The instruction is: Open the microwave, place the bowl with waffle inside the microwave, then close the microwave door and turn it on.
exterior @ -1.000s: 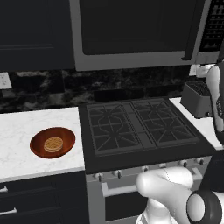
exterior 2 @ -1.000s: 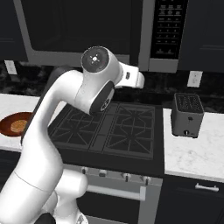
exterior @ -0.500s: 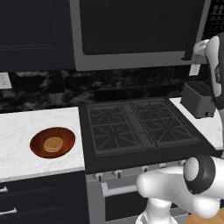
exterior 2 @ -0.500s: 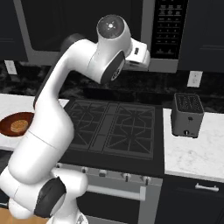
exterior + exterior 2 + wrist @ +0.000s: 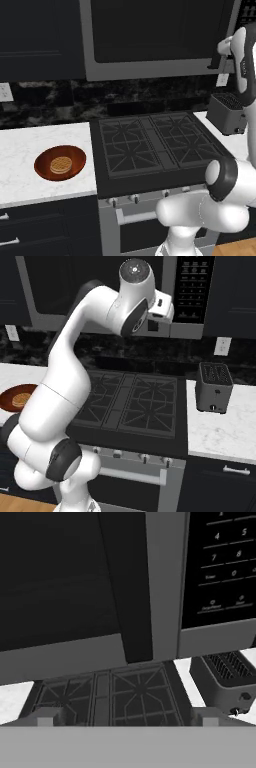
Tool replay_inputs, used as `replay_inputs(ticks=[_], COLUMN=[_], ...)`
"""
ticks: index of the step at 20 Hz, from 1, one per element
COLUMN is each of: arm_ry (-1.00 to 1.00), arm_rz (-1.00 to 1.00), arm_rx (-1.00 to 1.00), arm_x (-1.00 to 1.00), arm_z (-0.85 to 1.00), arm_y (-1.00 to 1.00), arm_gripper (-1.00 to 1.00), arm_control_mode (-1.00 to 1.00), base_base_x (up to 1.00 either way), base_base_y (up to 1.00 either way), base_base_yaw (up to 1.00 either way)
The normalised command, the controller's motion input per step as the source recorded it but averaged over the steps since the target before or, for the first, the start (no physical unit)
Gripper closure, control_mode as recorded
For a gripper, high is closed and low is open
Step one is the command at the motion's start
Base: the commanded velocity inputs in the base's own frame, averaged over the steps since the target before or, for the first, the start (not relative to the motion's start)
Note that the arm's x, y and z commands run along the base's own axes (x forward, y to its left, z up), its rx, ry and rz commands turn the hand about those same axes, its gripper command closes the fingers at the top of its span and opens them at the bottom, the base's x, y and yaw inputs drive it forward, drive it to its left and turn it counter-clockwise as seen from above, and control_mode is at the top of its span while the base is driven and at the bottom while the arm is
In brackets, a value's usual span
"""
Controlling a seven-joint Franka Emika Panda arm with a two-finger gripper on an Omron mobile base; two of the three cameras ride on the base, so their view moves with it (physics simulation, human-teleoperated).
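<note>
Counter (image 5: 30, 137): one bowl (image 5: 60, 162), one waffle (image 5: 61, 164); microwave door (image 5: 150, 37) shut; hand state unclear.

arm's stretched way up, gripper (image 5: 159, 315) right in front of the microwave door (image 5: 75, 582) handle, can't tell if it's open

Bowl (image 5: 15, 398) in full view on the left counter
</note>
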Motion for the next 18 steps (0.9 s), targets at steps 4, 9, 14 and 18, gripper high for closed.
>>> replay_inputs(ticks=[4, 9, 14, 18], arm_ry=[-0.20, -0.33, -0.10, 0.00], arm_rz=[0.00, 0.00, 0.00, 0.00], arm_rx=[0.00, 0.00, 0.00, 0.00], arm_x=[0.58, 0.49, 0.45, 0.49], arm_z=[0.00, 0.00, 0.00, 0.00], arm_y=[0.01, 0.00, 0.00, -0.08], arm_gripper=[-1.00, -1.00, -1.00, -1.00], arm_control_mode=[-1.00, -1.00, -1.00, -1.00], base_base_x=[0.00, 0.00, 0.00, 0.00], base_base_y=[0.00, 0.00, 0.00, 0.00], base_base_yaw=[0.00, 0.00, 0.00, 0.00])
